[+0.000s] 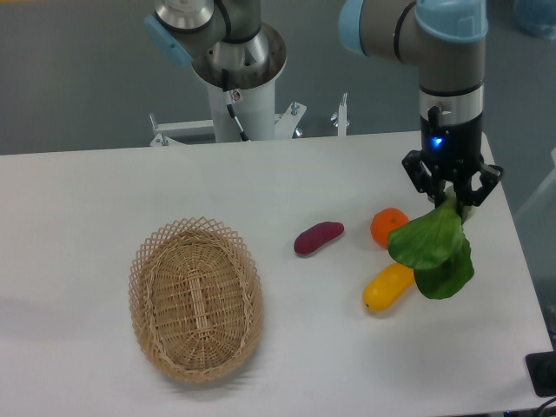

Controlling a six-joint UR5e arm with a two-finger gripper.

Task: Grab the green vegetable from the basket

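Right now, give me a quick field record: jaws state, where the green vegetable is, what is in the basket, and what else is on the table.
gripper: jaws shut on the green vegetable, over the right side of the table
green vegetable: hanging from the jaws by its stem end, leaves down, overlapping the yellow fruit in this view
basket: on the table at left, nothing visible inside
purple vegetable: on the table, between basket and gripper
orange fruit: on the table, left of the hanging leaves
yellow fruit: on the table, below the orange fruit
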